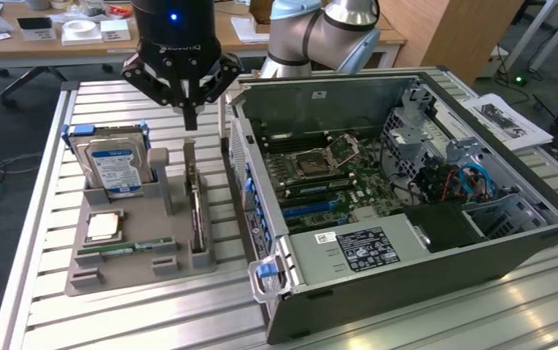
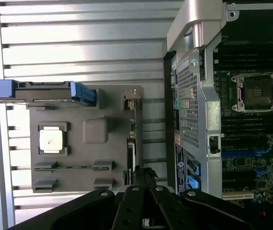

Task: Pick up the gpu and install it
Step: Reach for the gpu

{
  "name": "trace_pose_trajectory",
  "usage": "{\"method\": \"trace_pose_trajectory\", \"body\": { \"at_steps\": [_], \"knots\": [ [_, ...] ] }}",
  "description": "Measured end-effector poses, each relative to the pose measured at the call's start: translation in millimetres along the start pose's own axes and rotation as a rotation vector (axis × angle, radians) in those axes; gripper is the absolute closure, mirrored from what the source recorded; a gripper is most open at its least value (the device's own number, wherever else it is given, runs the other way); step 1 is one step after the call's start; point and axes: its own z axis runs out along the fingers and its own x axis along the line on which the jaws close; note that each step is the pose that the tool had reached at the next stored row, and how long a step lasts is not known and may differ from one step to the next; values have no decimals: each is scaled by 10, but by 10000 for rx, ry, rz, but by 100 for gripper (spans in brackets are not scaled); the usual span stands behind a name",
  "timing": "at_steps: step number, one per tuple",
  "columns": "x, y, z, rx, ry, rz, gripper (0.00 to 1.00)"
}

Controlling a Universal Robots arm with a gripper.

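GPU (image 1: 197,211) is hard for me to read from here. It stands on edge in its slot of the grey tray (image 1: 133,271), so I get a thin dark sliver and none of its faces. On the wrist feed the claw's own black fingers (image 2: 135,201) cover one end of the card. In the exterior view the claw's body is cut off at the frame's top edge.

The claw (image 1: 190,120) is closed up tight, its tips pressed together and gripping nothing. The card sits straight below those tips, near them, and I can see a gap between metal and card, so there is no contact.

Off to one side of the claw a silver hard drive (image 1: 113,166) with a blue label stands upright in the same tray. A processor (image 1: 103,227) lies flat and a green RAM stick (image 1: 128,248) stands on edge lower down. On the claw's other side is the open computer case (image 1: 357,292), motherboard (image 1: 332,179) exposed.

Everything rests on a desk (image 1: 162,317) of ribbed aluminium slats. Beyond it are wooden office tables with papers and small boxes, cables on the floor and the arm's grey joints (image 1: 327,29) — a printed sheet (image 1: 508,120) lies past the case.
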Motion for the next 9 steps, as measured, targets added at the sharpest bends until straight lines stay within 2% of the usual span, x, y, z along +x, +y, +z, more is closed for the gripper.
{"method": "trace_pose_trajectory", "body": {
  "at_steps": [9],
  "knots": [
    [11, -81, -3, 1, 0, 2, 89]
  ]
}}
